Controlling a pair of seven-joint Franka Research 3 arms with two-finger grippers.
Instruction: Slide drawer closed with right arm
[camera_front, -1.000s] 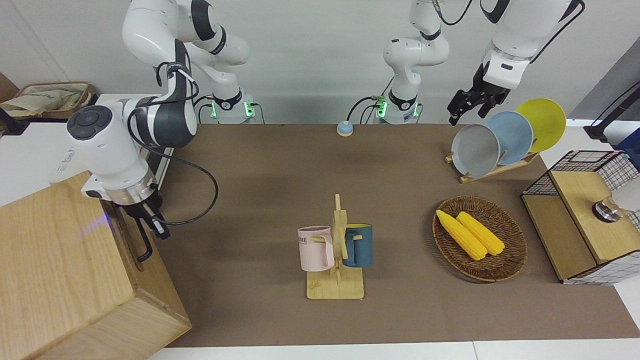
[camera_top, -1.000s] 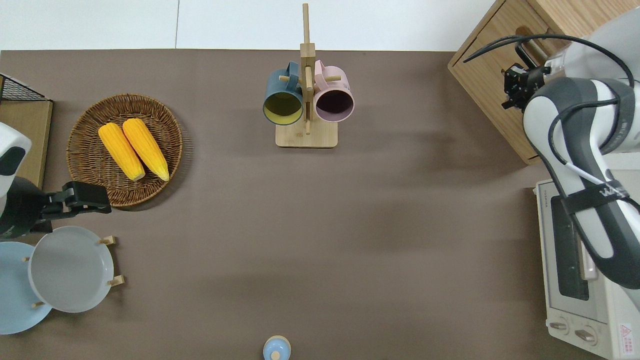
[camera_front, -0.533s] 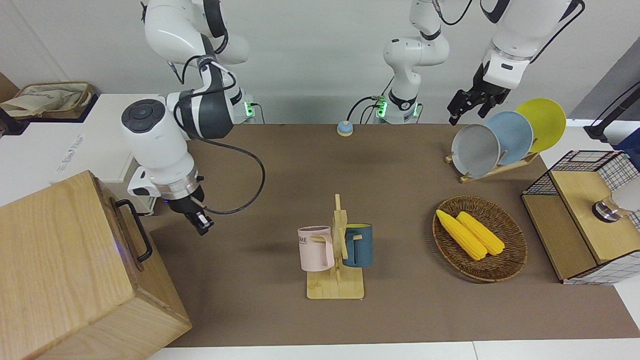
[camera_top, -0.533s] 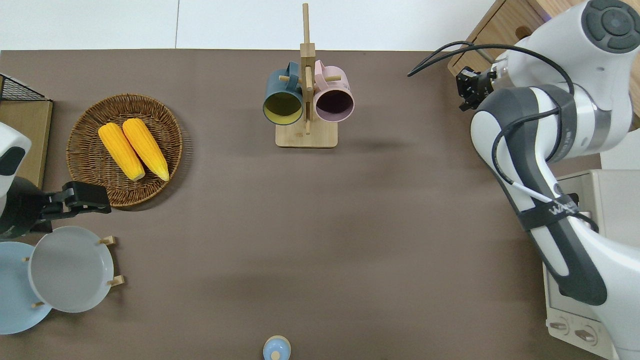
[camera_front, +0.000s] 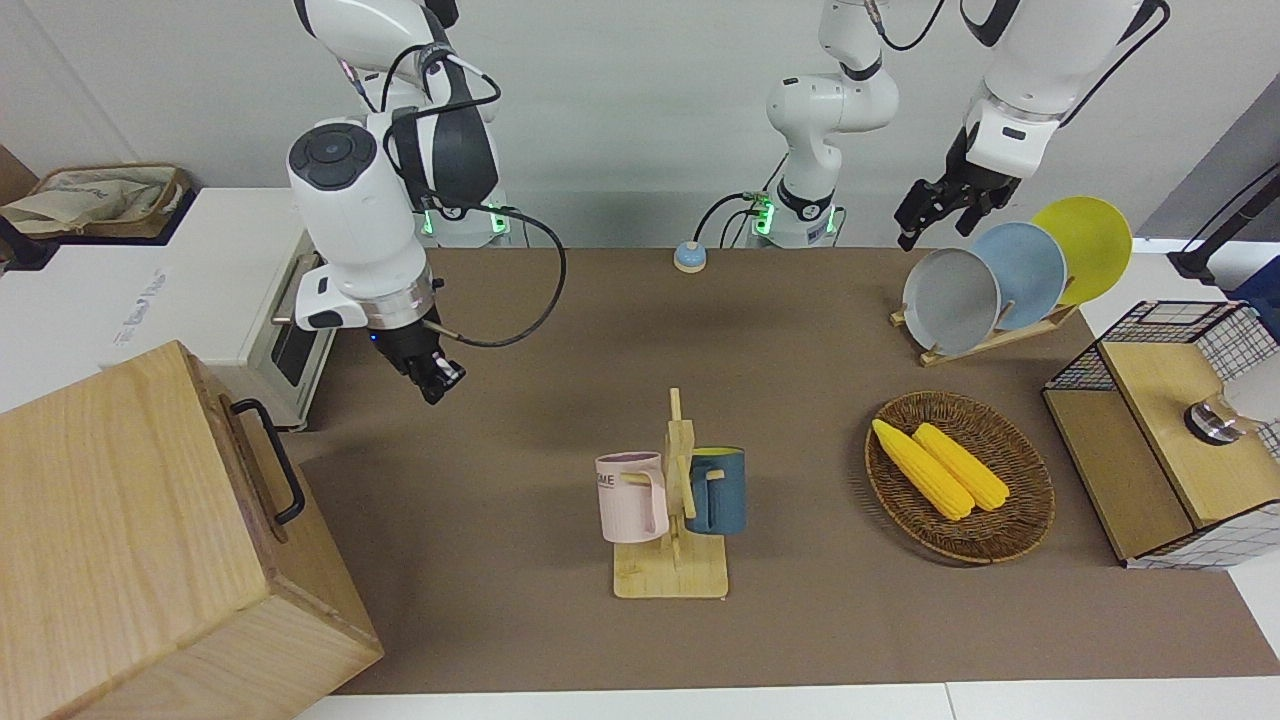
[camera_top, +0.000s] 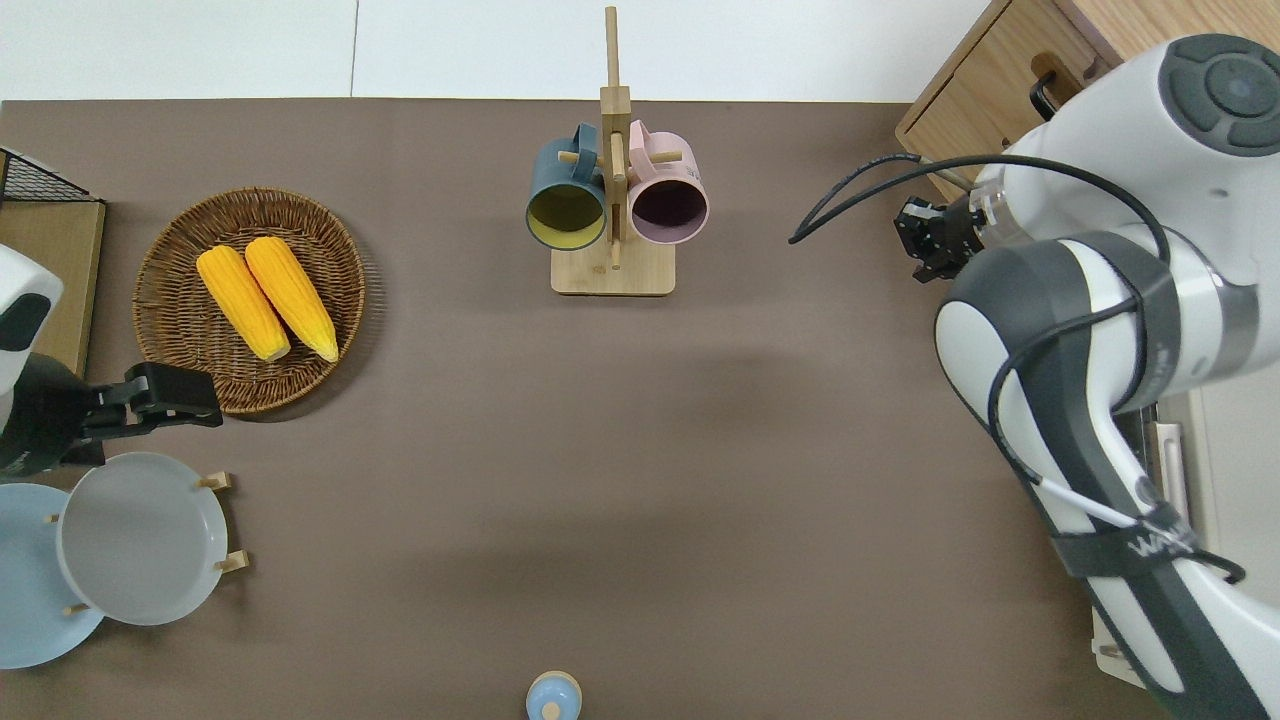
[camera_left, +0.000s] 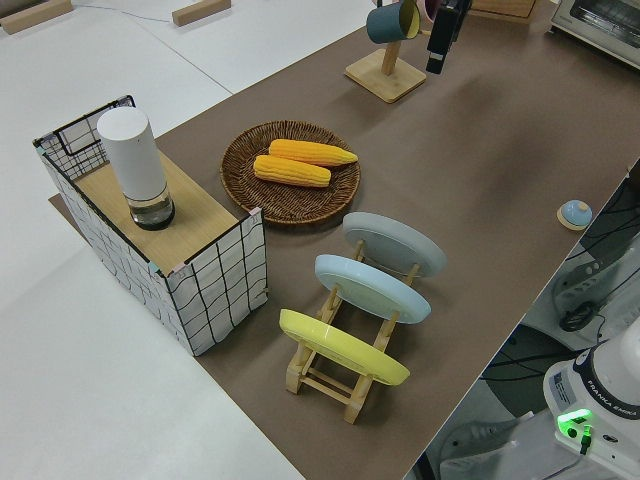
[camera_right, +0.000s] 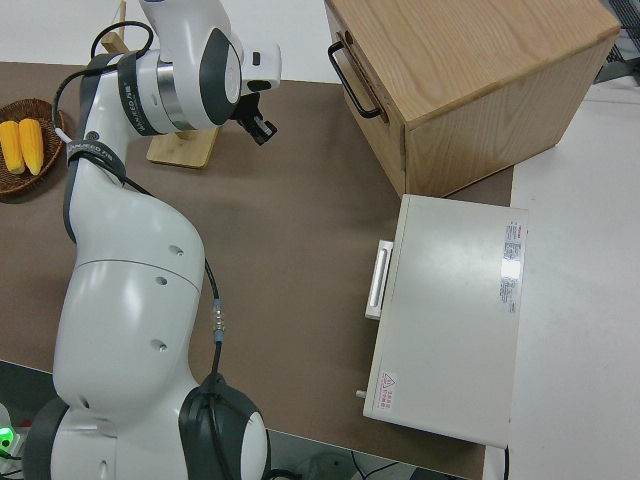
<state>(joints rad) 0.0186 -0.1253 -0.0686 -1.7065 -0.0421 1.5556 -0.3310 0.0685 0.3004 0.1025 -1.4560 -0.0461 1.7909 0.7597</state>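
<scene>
Over bare mat my right gripper (camera_front: 441, 381) hangs, fingers together, holding nothing; drawer (camera_front: 262, 470) sits flush in box, handle (camera_front: 270, 460) facing table middle. Left arm parked.

A plain pale grey wall (camera_front: 620, 110) runs along the far edge of the bench (camera_front: 560, 330), which carries a brown mat (camera_top: 620, 450) over a white top. A white side surface (camera_front: 90, 290) adjoins the bench at the right arm's end, with an open brown cardboard box (camera_front: 95, 200) near it. The light is even and soft, casting only faint shadows on the mat.
</scene>
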